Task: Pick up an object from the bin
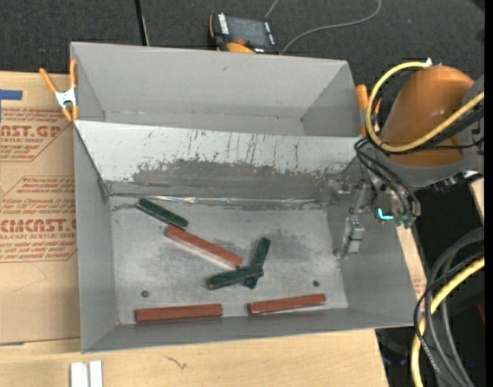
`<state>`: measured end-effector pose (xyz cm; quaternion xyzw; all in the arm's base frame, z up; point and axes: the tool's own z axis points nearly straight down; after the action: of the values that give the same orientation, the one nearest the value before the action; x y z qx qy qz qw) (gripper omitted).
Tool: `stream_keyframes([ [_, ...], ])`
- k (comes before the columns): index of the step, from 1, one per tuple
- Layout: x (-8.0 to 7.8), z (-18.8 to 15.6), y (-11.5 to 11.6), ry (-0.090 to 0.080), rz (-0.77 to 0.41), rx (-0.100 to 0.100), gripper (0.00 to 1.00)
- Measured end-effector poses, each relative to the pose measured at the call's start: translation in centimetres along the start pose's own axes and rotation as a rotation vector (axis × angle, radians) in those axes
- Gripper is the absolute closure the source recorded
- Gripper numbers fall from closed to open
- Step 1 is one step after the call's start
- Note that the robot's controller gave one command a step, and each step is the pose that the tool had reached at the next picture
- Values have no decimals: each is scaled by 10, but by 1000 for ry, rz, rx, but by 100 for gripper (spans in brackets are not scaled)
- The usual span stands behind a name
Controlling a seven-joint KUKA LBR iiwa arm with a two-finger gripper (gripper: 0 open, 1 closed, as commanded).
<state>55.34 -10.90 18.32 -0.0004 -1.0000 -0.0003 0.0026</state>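
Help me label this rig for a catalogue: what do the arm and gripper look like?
The wrist wears a rounded orange cover, looped by yellow and black cables. Its small gripper is grey metal, with a teal light on the housing beside it.

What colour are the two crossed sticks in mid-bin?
The two crossed sticks are dark green, clearest in the camera view.

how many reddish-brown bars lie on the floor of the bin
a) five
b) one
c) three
c: there is a slanted reddish-brown bar in the middle, a second bar at lower left and a third bar at lower right. The other three pieces, a dark green stick and two crossed dark green sticks, are not that colour.
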Motion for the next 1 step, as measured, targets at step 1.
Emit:
stream_keyframes([
  [1,-32,118,42,-1,32,-3,0],
])
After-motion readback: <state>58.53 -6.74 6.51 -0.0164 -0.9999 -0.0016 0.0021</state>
